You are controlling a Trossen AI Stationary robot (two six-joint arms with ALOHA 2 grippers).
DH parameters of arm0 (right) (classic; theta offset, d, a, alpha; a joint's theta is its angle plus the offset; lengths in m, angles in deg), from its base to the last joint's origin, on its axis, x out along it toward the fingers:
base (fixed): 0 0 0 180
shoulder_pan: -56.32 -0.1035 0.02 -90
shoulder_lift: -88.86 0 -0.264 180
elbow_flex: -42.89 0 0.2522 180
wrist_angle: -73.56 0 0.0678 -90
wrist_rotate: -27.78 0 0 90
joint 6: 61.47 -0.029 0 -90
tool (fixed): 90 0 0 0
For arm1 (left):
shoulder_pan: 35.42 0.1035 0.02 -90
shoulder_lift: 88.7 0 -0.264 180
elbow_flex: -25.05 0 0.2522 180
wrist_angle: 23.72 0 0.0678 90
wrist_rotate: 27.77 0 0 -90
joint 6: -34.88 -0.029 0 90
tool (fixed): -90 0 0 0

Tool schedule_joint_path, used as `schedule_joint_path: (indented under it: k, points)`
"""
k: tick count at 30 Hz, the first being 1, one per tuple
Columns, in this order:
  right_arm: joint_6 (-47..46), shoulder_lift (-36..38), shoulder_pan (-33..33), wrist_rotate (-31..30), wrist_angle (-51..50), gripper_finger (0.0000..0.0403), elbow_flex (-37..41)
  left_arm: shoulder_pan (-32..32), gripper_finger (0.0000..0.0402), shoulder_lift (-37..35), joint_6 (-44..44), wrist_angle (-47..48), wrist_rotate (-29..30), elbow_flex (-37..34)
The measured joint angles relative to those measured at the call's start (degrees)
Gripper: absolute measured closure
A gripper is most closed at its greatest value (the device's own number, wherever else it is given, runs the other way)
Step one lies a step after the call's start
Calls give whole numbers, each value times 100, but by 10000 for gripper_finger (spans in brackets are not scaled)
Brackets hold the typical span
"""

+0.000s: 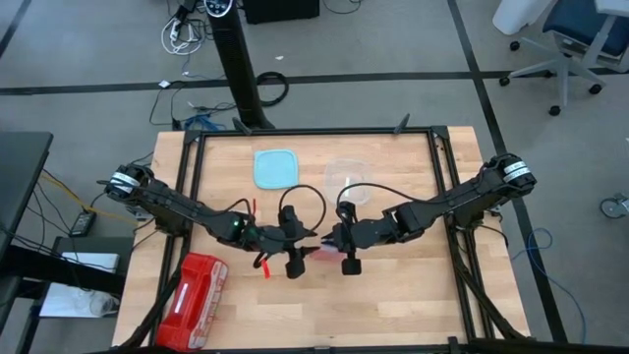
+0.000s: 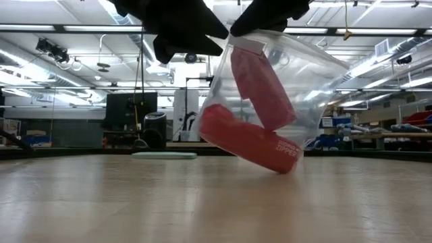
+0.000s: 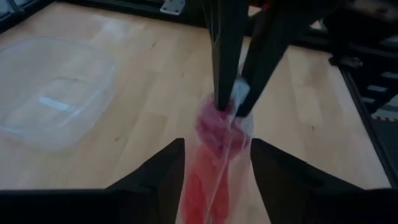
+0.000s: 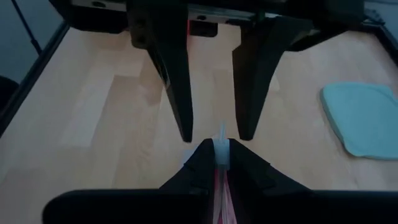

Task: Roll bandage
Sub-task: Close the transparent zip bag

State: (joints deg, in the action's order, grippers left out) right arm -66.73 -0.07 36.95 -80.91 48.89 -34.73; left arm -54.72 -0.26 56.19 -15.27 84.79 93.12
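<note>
At the centre of the high view both grippers meet over a clear zipper bag (image 2: 270, 101) hanging below them. The bandage (image 2: 260, 88) sits inside, its long axis gently tilted. The right gripper (image 4: 216, 152) is pinched on the bag's top edge; the left gripper (image 3: 211, 163) stands open astride it. The bag's mouth is hidden.

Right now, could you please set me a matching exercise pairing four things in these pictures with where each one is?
Things:
1. bandage
2. teal lid
3. red case
4. right hand

Places:
a. corner of the table on the left arm's side
b. inside the clear zip bag
c. pinching the bag's top edge
d. beside the clear container

Pairs: 1-b, 2-d, 3-a, 4-c
</note>
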Motion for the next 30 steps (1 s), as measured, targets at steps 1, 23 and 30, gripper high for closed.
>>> schedule_joint_path:
  k: [1,23,30]
  points:
    - [25,0,0,-52,31,374,0,4,212,0,-2,-51,2,0]
    - [81,0,7,-51,331,372,0,19,343,0,-442,-289,654,1]
    - [77,0,2,-97,331,360,0,6,399,2,-624,-352,649,0]
